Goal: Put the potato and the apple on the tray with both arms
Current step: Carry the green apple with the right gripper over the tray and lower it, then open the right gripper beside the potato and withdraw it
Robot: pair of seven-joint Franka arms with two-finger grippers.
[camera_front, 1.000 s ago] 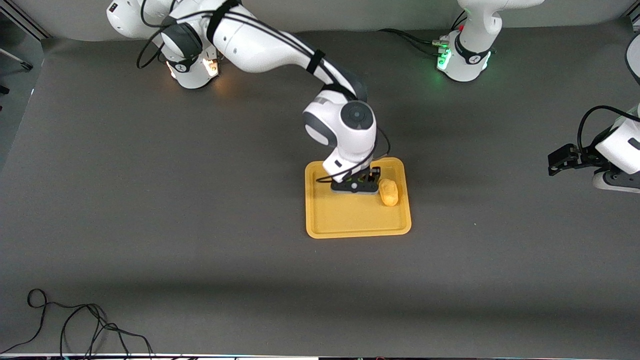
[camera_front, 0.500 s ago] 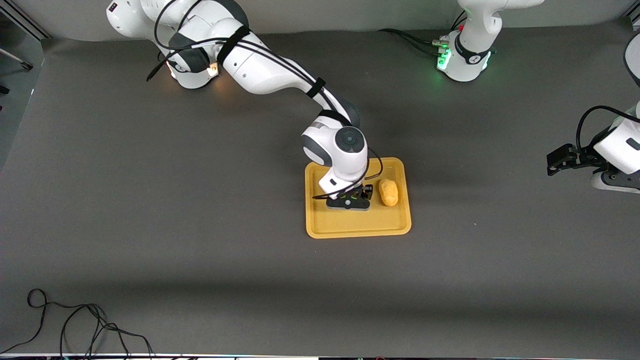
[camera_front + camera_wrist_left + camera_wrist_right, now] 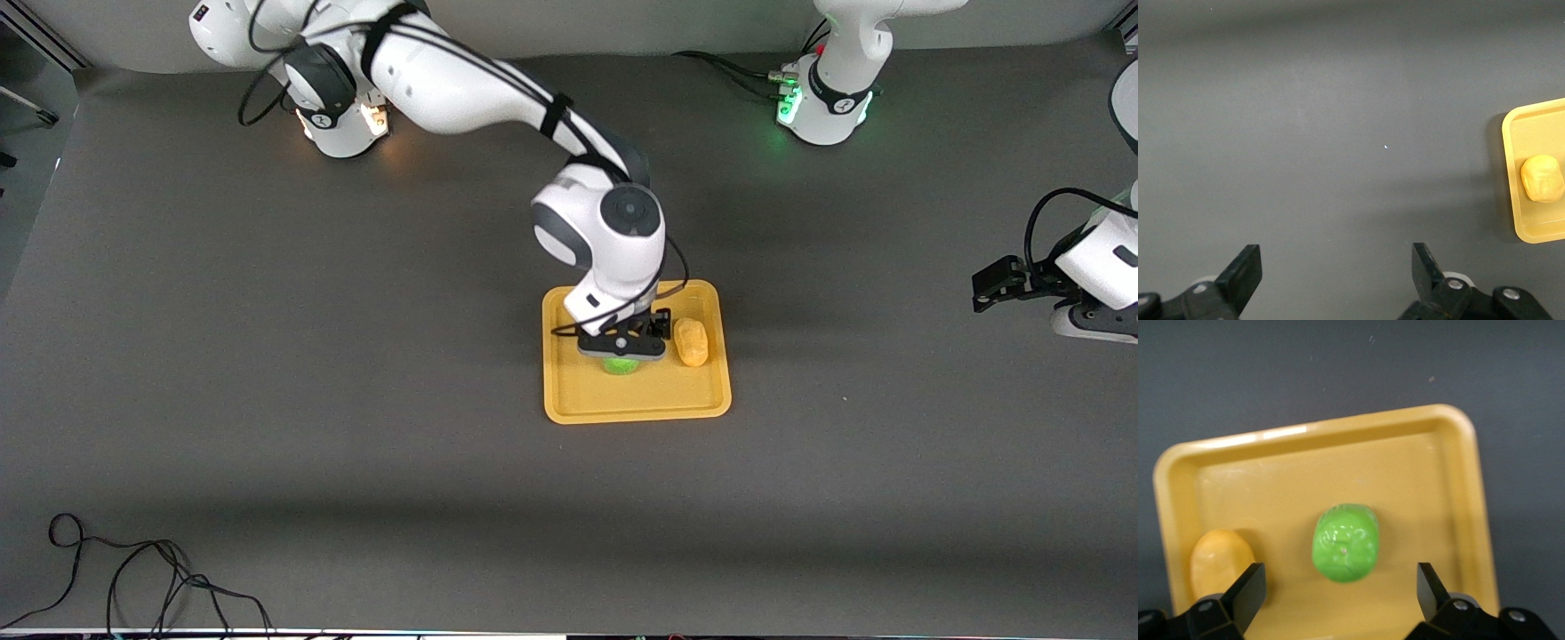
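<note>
The yellow-orange tray [image 3: 622,396] lies mid-table. The potato [image 3: 691,342] lies on it toward the left arm's end. The green apple [image 3: 620,364] lies on the tray beside the potato. My right gripper [image 3: 621,351] hangs just above the apple, open and empty. In the right wrist view the apple [image 3: 1345,542] and potato [image 3: 1219,561] rest on the tray [image 3: 1418,473], clear of the spread right gripper [image 3: 1341,590]. My left gripper [image 3: 987,289] waits open over bare table at the left arm's end. The left wrist view shows the left gripper [image 3: 1336,270], the potato [image 3: 1542,178] and the tray [image 3: 1538,120].
A loose black cable [image 3: 133,578] lies at the table's near edge toward the right arm's end. The dark grey table [image 3: 356,356] surrounds the tray.
My right gripper came down onto the tray with the apple, opened and rose a little, leaving the apple on the tray. The left arm has barely moved.
</note>
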